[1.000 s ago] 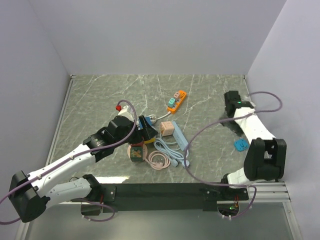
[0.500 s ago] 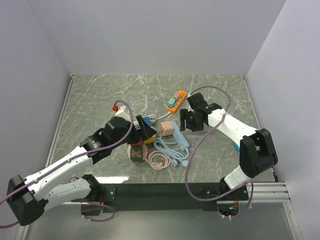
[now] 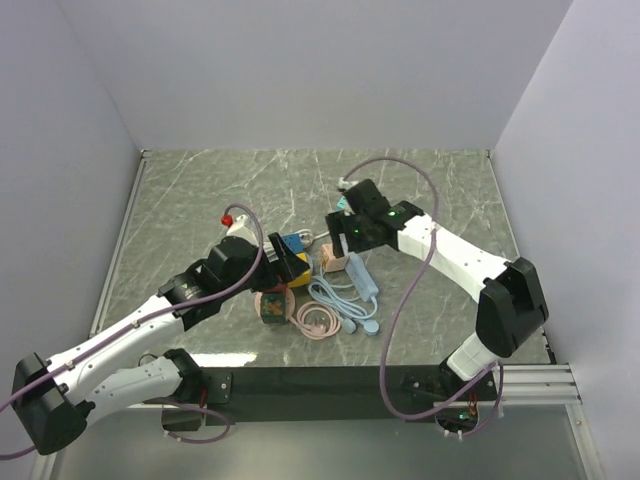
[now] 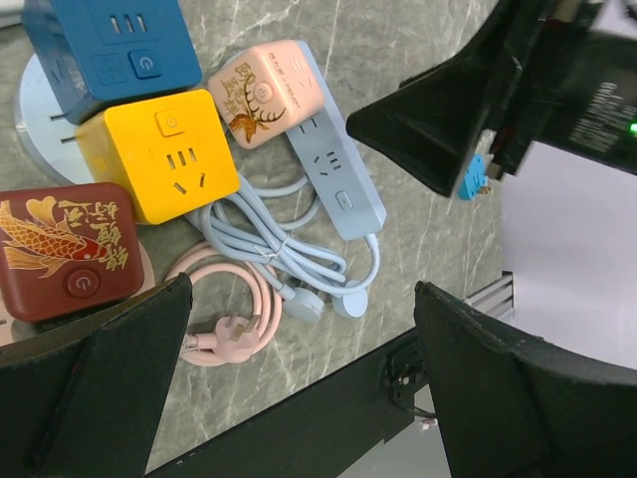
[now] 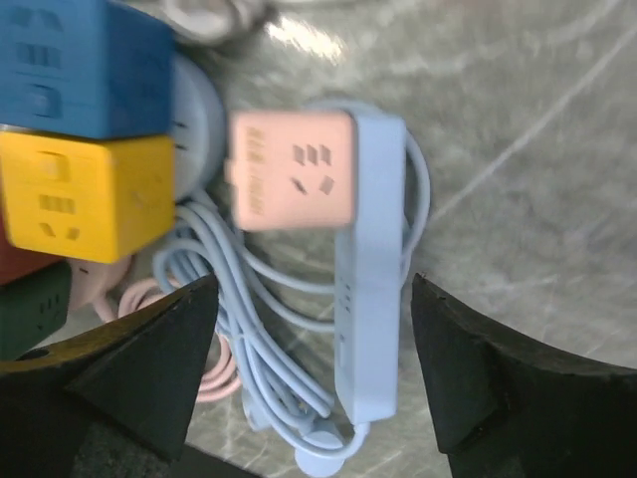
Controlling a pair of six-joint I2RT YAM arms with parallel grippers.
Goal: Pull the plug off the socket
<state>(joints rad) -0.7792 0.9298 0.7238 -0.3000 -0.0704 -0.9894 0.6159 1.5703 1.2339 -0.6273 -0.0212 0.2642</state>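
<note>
A pink cube plug (image 5: 294, 169) sits on the upper end of a light-blue socket strip (image 5: 370, 279), whose cable is coiled beside it. My right gripper (image 5: 314, 358) hovers open above them, its fingers over the strip's upper end without touching it. In the top view the right gripper (image 3: 338, 243) hangs just over the pink plug (image 3: 333, 261). My left gripper (image 3: 290, 262) is open above the yellow cube, left of the strip (image 3: 364, 284). The left wrist view shows the pink plug (image 4: 261, 92) and strip (image 4: 333, 169) beyond its open gripper (image 4: 299, 388).
Crowded to the left of the strip are a blue cube socket (image 4: 109, 45), a yellow cube (image 4: 179, 154) and a red-brown cube (image 4: 65, 249). A pink cable with its plug (image 4: 231, 334) lies coiled at the front. A small blue adapter (image 4: 474, 181) lies beyond the right gripper. The black front rail (image 3: 320, 380) bounds the table.
My right arm has swung from the table's right side leftward to over the pink plug and strip. The left arm has shifted only slightly.
</note>
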